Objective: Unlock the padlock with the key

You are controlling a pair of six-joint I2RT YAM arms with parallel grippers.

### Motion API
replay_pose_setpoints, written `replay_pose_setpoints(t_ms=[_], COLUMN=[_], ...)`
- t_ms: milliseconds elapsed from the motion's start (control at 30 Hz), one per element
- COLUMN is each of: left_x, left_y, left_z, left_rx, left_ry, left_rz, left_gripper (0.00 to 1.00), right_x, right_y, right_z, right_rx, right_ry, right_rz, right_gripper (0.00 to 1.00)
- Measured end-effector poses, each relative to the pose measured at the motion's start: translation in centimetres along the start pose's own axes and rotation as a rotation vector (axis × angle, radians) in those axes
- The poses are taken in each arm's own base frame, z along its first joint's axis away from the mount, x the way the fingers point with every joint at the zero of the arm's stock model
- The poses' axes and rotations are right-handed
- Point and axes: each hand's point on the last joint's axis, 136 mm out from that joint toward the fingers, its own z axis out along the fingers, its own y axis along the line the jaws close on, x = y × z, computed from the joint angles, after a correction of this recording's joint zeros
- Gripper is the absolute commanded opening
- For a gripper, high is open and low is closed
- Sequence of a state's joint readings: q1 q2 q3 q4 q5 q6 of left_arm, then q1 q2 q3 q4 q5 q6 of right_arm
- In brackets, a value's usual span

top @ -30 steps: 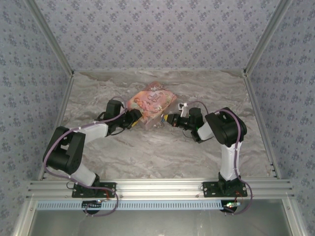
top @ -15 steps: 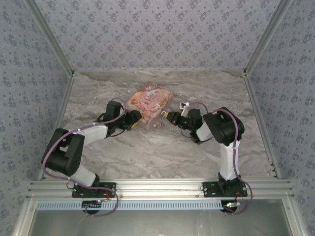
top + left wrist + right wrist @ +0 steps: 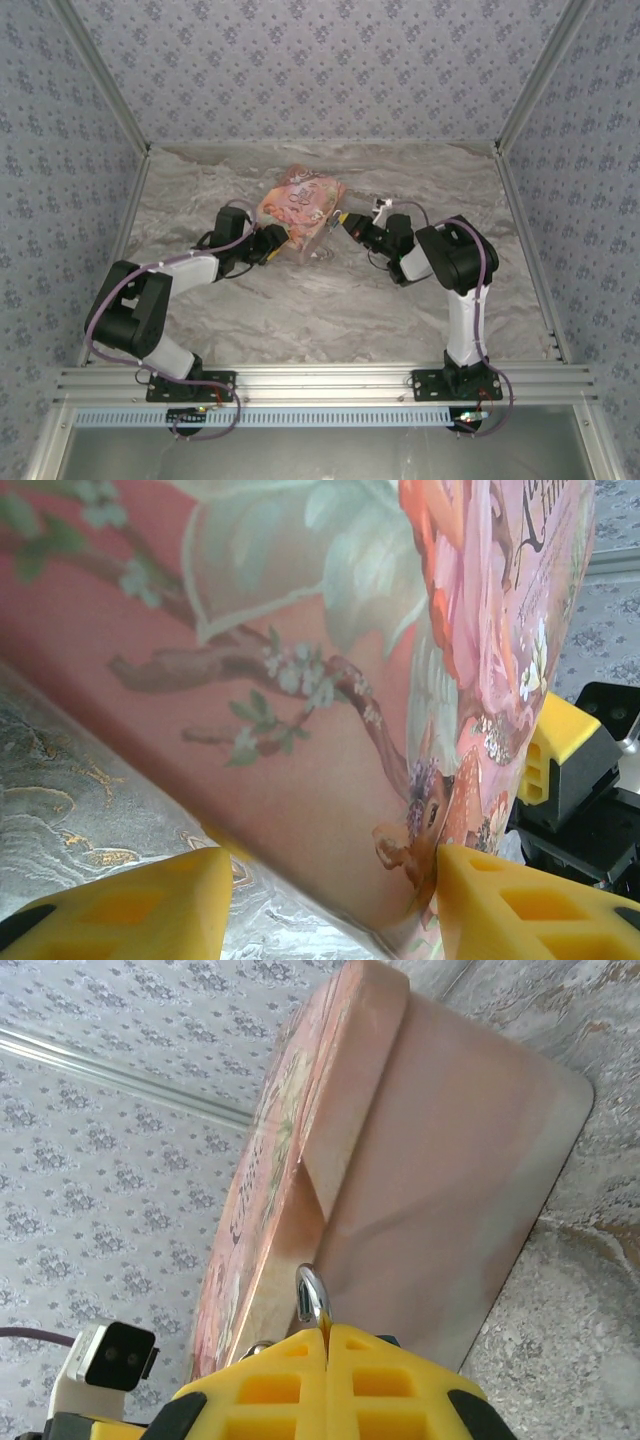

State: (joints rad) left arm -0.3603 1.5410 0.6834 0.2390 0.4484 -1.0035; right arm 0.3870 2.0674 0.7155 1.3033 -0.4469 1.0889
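Observation:
My right gripper [image 3: 327,1335] is shut on the padlock; its silvery shackle [image 3: 312,1295] pokes out between the yellow fingers, and the body is almost wholly hidden by them. The shackle hangs close against the side of the pink illustrated box [image 3: 430,1160]. In the top view the right gripper [image 3: 345,222] is at the box's [image 3: 300,200] right edge. My left gripper [image 3: 272,243] is at the box's near left corner. In the left wrist view it [image 3: 335,880] stands open, with the box [image 3: 300,680] tilted between the fingers and touching the right one. The key is hidden.
The marble-patterned table [image 3: 330,310] is walled by patterned panels on three sides. An aluminium rail [image 3: 320,385] runs along the near edge. The right gripper's yellow finger [image 3: 560,755] shows just behind the box in the left wrist view.
The right gripper has moved up and back along the box's right edge. The box has shifted slightly towards the back and left. The left gripper has stayed at the box's corner.

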Motion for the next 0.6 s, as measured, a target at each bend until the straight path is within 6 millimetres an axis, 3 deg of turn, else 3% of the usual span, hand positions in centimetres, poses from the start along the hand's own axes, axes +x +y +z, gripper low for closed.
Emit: replay_pose_setpoints(t_ms=[200,367,600], left_x=[-0.4,-0.9,-1.2], left_y=[0.2,0.6,0.0], left_z=[-0.2,-0.5,-2.2], left_rx=[0.001,0.000,-0.015], left_ry=[-0.001,-0.009,-0.038], left_rz=[0.002,-0.001,0.033], left_gripper=[0.56,0.60,0.68], right_x=[0.3,1.2,1.3], right_y=[-0.8,-1.9,0.8], right_z=[-0.5,-2.1,-3.8], right_rx=[0.025,0.087,0.100], right_ry=[0.000,0.025,0.080], right_rz=[-0.001,-0.009,-0.122], right_gripper=[0.00,0.00,0.00])
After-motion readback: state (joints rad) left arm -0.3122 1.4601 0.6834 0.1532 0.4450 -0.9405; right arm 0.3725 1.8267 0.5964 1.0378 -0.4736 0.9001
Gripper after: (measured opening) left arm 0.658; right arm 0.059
